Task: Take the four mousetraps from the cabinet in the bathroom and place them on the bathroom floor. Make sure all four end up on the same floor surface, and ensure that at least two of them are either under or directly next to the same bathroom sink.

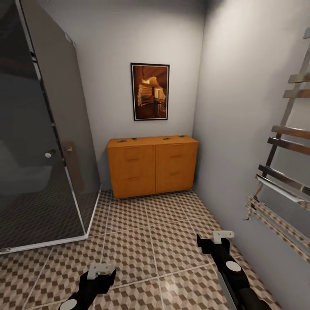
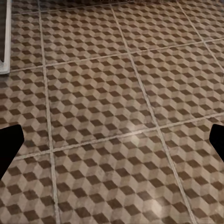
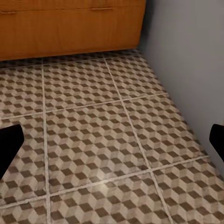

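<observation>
Head view: orange-brown cabinet against the far wall, under a framed picture; four small dark specks along its flat top, presumably the mousetraps, too small to confirm. Glass shower enclosure to the left, chrome towel rail on the right wall. Cube-patterned bathroom floor bare between robot and cabinet. Left gripper and right gripper low and forward, well apart from the cabinet, nothing between the fingers.

Left wrist view: black fingertips at opposite edges over tile, spread wide. Right wrist view: fingertips likewise wide apart, cabinet base and grey wall ahead.

Likely risks: right arm brushing the towel rail or wall in the narrow passage; tiny flat traps slipping from a pinch or sliding off the back edge; no sink visible, so placement still to be located.
</observation>
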{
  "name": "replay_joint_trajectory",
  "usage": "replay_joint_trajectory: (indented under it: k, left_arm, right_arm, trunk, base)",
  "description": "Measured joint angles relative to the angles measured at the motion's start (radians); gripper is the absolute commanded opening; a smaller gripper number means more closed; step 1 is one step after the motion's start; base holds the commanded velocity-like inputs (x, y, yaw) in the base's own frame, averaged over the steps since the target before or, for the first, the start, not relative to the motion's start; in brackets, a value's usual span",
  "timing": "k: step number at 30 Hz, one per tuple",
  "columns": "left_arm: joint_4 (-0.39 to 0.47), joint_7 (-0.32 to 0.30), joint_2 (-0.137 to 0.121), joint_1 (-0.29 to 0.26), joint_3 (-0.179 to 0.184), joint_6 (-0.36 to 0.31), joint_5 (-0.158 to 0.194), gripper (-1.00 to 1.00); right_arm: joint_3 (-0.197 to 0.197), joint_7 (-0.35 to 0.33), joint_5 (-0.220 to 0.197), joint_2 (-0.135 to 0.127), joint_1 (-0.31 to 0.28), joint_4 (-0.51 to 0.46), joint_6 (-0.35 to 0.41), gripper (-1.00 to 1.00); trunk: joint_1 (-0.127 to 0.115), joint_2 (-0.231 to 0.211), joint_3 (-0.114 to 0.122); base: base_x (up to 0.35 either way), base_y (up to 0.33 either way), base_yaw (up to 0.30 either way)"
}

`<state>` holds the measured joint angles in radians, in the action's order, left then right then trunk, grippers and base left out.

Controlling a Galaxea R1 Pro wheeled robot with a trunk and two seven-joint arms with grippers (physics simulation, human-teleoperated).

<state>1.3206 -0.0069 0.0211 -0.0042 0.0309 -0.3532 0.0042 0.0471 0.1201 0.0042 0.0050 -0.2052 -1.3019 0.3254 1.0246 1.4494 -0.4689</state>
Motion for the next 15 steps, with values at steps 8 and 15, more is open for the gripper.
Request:
replay_joint_trajectory:
  k: [8, 15]
  left_arm:
    - [0.0, 0.0, 0.0, 0.0, 0.0, 0.0, 0.0, 1.0]
    - [0.0, 0.0, 0.0, 0.0, 0.0, 0.0, 0.0, 1.0]
  right_arm:
    - [0.0, 0.0, 0.0, 0.0, 0.0, -0.001, 0.0, 1.0]
    - [0.0, 0.0, 0.0, 0.0, 0.0, -0.001, 0.0, 1.0]
  trunk:
    - [0.0, 0.0, 0.0]
    - [0.0, 0.0, 0.0]
  base:
    - [0.23, -0.213, 0.259]
    - [0.23, -0.213, 0.259]
